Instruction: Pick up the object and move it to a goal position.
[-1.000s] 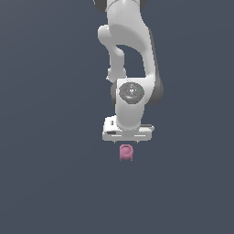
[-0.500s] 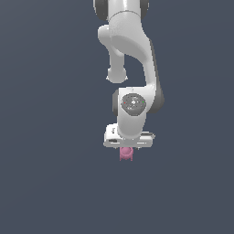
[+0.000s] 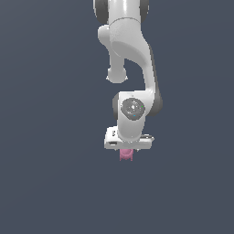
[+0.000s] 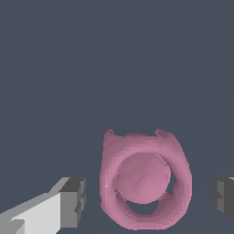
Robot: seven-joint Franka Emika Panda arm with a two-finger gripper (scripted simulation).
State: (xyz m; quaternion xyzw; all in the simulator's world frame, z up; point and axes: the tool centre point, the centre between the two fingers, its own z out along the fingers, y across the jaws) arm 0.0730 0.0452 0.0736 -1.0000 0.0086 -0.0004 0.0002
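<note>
The pink object (image 4: pixel 144 180) sits on the dark grey surface (image 3: pixel 50 183), directly under the white robot arm (image 3: pixel 130 55). In the wrist view it shows a thick ring-shaped top with a rounded pink bulge inside the ring, and two short stubs stick out from its far edge. In the exterior view only its lower part (image 3: pixel 126 155) can be seen, peeking out just beneath the arm's hand, a little below the middle of the picture; its legs point down at the surface, though whether they touch it is too small to tell

The claw (image 4: pixel 148 199) is spread, with the object between its two fingers. One dark grey pad (image 4: pixel 73 201) stands just beside one side of the ring, with a narrow strip of surface showing between them. The other pad (image 4: pixel 224 199) is at the opposite side, cut off by the picture's edge, and a wider gap of surface separates it from the ring. Neither pad touches the object, so it sits closer to the first finger than to the second

In the exterior view the fingers themselves are hidden behind the white hand block (image 3: pixel 129 139), which hangs low over the object. Above it the round wrist joint (image 3: pixel 132 109) faces the camera, and the arm bends upward and out of the top of the picture
</note>
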